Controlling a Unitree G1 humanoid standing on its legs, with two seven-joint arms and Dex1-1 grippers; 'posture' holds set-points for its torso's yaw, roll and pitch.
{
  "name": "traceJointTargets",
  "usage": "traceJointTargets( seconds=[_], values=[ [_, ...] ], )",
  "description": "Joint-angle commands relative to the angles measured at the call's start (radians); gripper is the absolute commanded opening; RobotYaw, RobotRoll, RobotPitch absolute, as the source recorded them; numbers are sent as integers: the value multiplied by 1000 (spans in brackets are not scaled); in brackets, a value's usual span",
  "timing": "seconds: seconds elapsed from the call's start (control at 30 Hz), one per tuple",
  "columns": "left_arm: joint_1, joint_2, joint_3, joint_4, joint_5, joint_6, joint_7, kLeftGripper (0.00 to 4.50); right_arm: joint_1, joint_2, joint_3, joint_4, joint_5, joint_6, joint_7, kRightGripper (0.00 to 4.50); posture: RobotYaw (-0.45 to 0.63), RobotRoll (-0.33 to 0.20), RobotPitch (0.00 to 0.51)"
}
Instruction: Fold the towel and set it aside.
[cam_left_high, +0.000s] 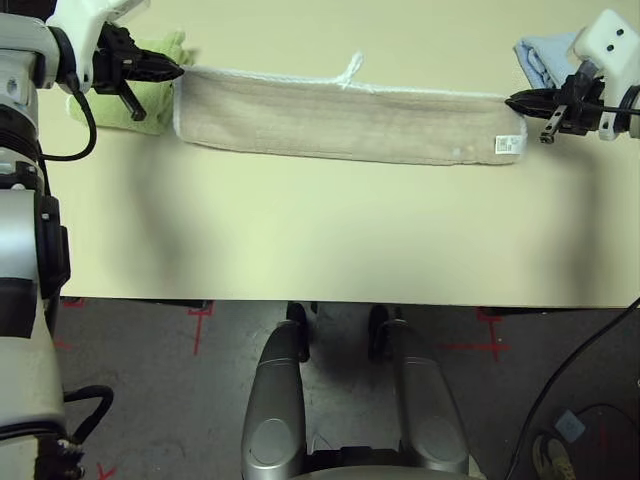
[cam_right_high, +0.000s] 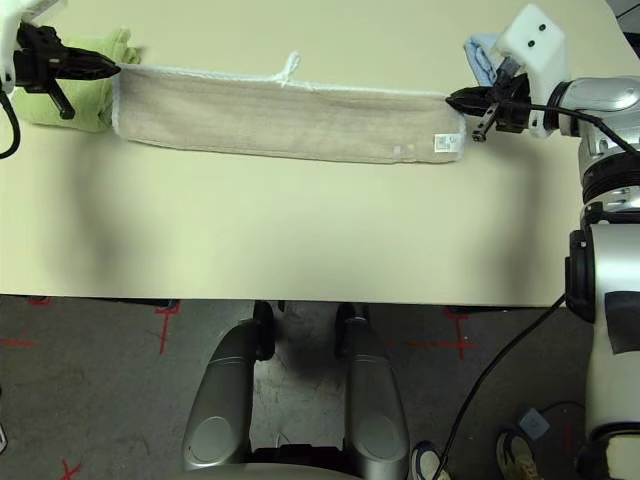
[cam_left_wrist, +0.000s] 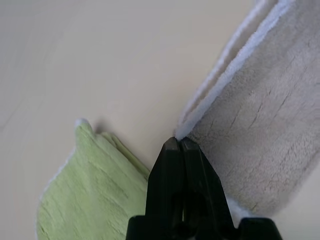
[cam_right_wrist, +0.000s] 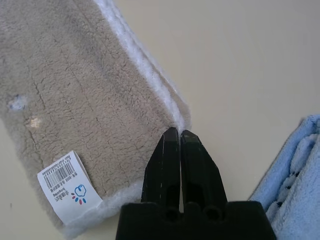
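the beige towel (cam_left_high: 350, 120) is lying in a long, narrow strip across the table (cam_left_high: 330, 230), its long sides running between the robot's two arms. the left pincer (cam_left_wrist: 181, 140) is pinching one far corner of it, the tips pressed together on the white stitched edging (cam_left_wrist: 227, 70), and the right pincer (cam_right_wrist: 180, 132) is pinching the opposite far corner in the same way. a white loop (cam_left_high: 350, 68) is sticking out from the far edge, and the white tag (cam_right_wrist: 70, 186) is showing near the towel's right end. a green towel (cam_left_wrist: 95, 190) is sitting just beside the left end, partly behind the left pincer (a blue towel (cam_right_wrist: 300, 185) is keeping the right one company). the robot seems to be in the middle of folding: the strip looks doubled lengthwise, and the edge is probably being settled or straightened. the next move is likely calling for letting go cleanly, without dragging the layers, then bringing one short end over toward the other; setting the towel aside is still waiting.
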Motion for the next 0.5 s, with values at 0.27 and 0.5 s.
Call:
traceJointTargets(
  seconds=[0.27, 0.5],
  values=[
    [32, -5, 28, 31, 51, 6, -11, 55, 3, 20, -27, 15, -36, 11, -54, 0, 0, 0, 394],
    [49, -10, 37, 32, 77, 5, 36, 217, 9, 48, -36, 4, -58, -13, -143, 563, 0, 0, 394]
  ],
)
